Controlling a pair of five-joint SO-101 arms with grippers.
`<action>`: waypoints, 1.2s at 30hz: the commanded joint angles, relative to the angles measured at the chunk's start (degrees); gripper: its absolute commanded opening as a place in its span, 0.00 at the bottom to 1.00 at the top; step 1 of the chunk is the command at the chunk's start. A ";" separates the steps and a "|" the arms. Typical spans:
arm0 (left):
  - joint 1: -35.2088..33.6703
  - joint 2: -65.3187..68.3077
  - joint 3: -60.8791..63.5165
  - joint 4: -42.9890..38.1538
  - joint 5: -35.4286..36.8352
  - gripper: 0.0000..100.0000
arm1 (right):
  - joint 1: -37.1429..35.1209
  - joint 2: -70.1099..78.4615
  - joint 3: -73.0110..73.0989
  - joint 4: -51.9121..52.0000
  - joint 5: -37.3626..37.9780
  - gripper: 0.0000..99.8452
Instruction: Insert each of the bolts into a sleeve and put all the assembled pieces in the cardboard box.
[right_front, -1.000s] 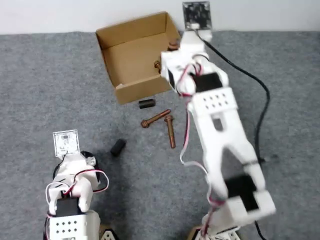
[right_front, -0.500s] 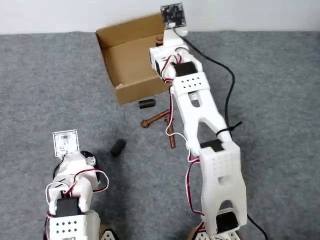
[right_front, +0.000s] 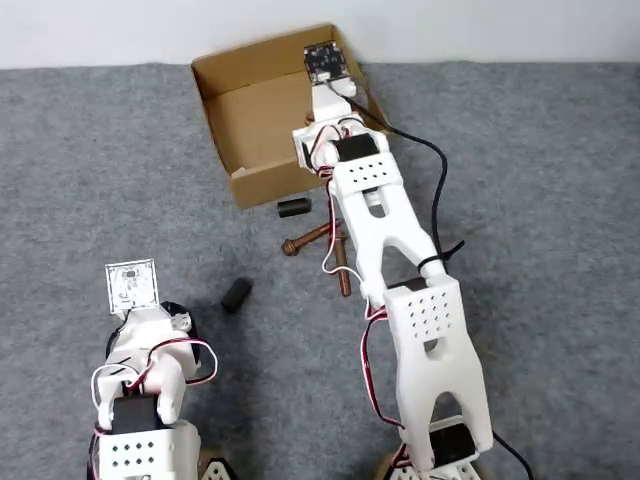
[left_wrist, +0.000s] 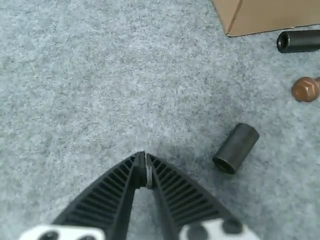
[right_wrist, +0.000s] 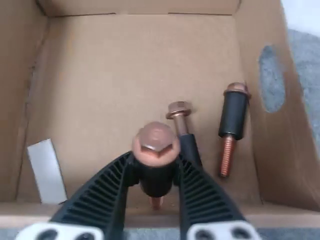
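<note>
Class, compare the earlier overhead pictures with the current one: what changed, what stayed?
The right arm swung left, bringing its end effector, shut on a sleeved bolt, over the cardboard box. The left arm, loose bolts and sleeves stayed put.

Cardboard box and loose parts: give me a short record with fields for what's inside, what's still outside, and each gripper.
Cardboard box: holds two assembled pieces
Right gripper: over the box, shut on a sleeved bolt
Left gripper: shut, empty, over the carpet
Loose sleeves: two, on the carpet
Loose bolts: two, beside the box
</note>
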 joint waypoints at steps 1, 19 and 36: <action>-1.32 -0.35 -0.22 -1.23 0.35 0.00 | -0.04 -1.63 -3.60 1.98 1.14 0.15; -8.70 -0.35 -0.22 -3.25 0.62 0.00 | -6.29 -14.64 -3.87 20.09 0.79 0.15; -11.60 -0.44 -0.22 -3.69 0.62 0.00 | -16.40 -16.84 -3.87 51.82 -13.54 0.15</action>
